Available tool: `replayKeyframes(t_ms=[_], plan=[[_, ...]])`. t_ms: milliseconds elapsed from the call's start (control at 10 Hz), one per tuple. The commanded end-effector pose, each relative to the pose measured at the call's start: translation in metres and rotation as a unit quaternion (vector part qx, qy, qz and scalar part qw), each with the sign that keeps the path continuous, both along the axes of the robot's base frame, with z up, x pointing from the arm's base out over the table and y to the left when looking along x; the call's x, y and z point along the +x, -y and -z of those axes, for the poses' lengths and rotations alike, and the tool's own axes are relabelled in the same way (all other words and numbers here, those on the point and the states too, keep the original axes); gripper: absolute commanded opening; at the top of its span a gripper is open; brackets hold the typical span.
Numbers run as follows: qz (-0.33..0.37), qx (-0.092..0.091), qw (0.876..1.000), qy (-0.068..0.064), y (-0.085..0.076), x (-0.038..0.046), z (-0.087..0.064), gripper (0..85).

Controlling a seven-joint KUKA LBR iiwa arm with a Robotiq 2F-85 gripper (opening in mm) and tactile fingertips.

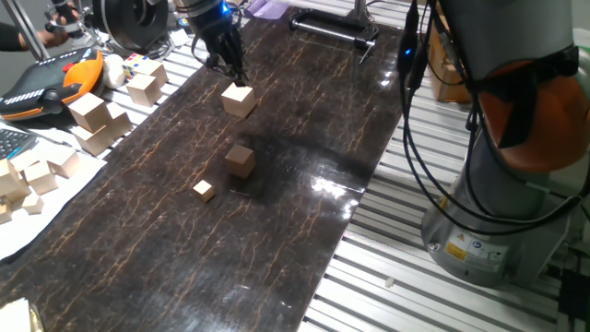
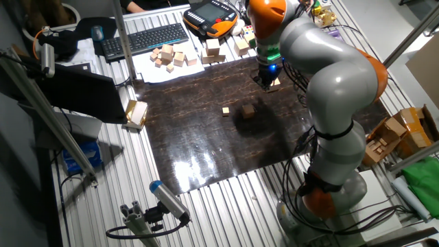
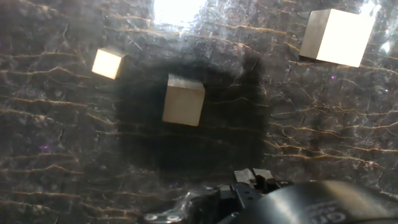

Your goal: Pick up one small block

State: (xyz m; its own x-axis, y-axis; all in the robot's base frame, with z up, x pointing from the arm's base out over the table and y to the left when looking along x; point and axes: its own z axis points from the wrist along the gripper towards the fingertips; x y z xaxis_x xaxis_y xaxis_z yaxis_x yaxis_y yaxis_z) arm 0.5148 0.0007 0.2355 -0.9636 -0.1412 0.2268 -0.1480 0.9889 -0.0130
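1. Nearest the camera in the hand view, at the bottom edge right of centre, we see dark hardware of the hand; its shape is unclear, and we cannot tell whether the jaws are open or closed.
2. In one fixed view the gripper (image 1: 232,72) hangs near the top of the frame, left of centre, just above and beside the large pale cube (image 1: 239,100). It holds nothing that we can see.
3. The small block (image 1: 240,160) rests on the dark marbled mat (image 1: 304,111), slightly left of the frame's centre, apart from the gripper. The tiny cube (image 1: 204,190) lies below and to its left.
4. The gripper is closest to being over the small block, so a descent from here would, we judge, come down near it.
5. Risk: the cubes look alike, so the tiny cube nearby could be taken instead.
6. Risk: an off-centre closure might push or rotate the block across the glossy mat.
7. Appearance: in the hand view the small block (image 3: 183,99) is a plain wooden cube with sharp edges, left of centre in a dark shadow patch. It reads reddish-tan and darker than its neighbours.
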Motion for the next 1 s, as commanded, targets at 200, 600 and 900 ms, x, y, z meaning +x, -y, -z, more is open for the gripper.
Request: replayKeyframes(t_ms=[200,600,900], plan=[[0.000,0.021,1.000,-0.002,0.0000,0.0000,-0.0004,0.7],[0.011,-0.007,1.000,-0.012,0.0000,0.0000,-0.0004,0.7],[0.090,0.001,0.996,0.003,-0.0029,0.0020,0.0021,19.3]])
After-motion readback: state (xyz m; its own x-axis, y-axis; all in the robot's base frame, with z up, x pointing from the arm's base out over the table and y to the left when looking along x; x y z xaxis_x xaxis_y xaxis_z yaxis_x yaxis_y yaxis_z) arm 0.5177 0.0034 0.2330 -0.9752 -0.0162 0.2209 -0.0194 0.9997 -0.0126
